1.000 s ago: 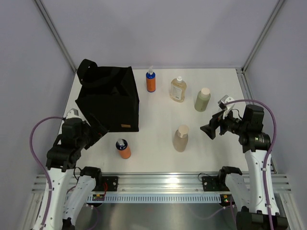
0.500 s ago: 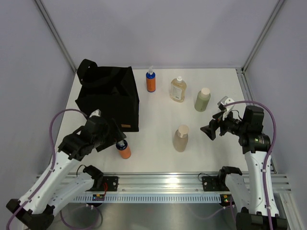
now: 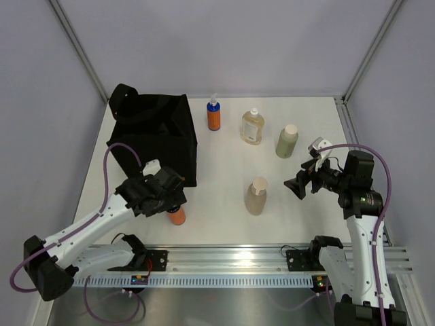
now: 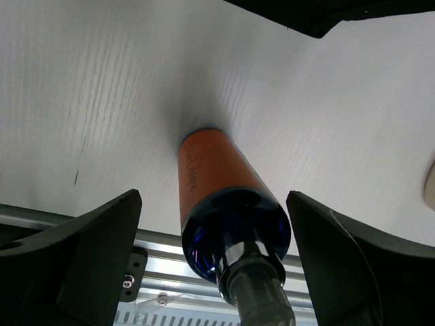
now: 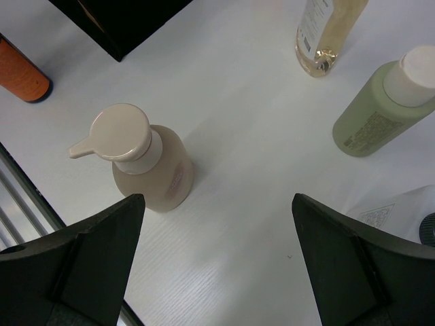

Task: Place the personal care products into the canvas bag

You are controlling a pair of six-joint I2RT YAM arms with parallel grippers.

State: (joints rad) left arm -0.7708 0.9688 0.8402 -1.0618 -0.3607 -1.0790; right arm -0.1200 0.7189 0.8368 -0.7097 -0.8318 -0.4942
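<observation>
The black canvas bag [image 3: 153, 139] stands at the back left. My left gripper [image 3: 170, 199] is open right above the orange bottle with a dark cap [image 3: 177, 216]. In the left wrist view the bottle [image 4: 214, 178] stands upright between the spread fingers [image 4: 102, 238], apart from both. My right gripper [image 3: 299, 185] is open and empty, to the right of the beige bottle [image 3: 256, 195], which the right wrist view shows at left [image 5: 146, 166]. The orange spray bottle [image 3: 214, 115], clear amber bottle [image 3: 252, 127] and pale green bottle [image 3: 287, 141] stand in a row at the back.
The metal rail [image 3: 231, 261] runs along the table's near edge, close in front of the dark-capped bottle. Frame posts stand at the back corners. The bag's corner [image 4: 319, 17] is just beyond the left gripper. A white bottle with a black cap is near the right gripper.
My left arm has swung right from the table's left edge and now hangs over the dark-capped orange bottle, jaws open around it. The right arm has not moved.
</observation>
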